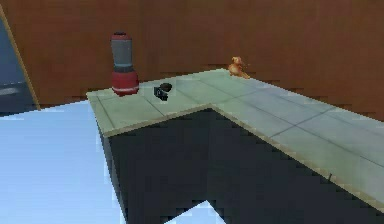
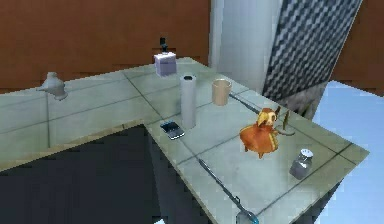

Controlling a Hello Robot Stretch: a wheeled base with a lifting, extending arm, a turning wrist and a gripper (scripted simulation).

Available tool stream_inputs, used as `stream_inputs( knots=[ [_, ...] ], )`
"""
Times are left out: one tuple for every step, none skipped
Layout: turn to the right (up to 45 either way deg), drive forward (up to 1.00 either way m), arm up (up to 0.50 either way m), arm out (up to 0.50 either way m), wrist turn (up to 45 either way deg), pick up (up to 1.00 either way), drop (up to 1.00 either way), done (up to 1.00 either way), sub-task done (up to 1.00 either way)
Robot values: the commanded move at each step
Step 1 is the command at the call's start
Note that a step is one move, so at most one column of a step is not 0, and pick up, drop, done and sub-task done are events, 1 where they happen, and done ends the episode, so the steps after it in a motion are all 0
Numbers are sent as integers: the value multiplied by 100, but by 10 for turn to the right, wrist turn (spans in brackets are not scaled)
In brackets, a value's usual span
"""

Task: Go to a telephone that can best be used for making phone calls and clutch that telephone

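At the tabletop's [image 2: 100,105] inner corner, the arm side view has a flat dark telephone [image 2: 172,128] beside a white cylinder [image 2: 188,102]; the forward view has a black lump [image 1: 162,91] by a red blender [image 1: 124,65].

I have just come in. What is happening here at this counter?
A Stretch robot has driven up to a green tiled counter in search of a telephone. In the arm side view, a small flat dark device, probably the phone, lies on the counter beside a tall white cylinder, with a tan cup and an orange figure nearby. It is not yet picked up.
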Motion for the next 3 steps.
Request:
stream_inputs(
  knots=[
    [0,0,38,0,0,0,0,0,0],
    [0,0,0,28,0,0,0,0,0],
    [0,0,0,0,450,0,0,0,0]
  ],
)
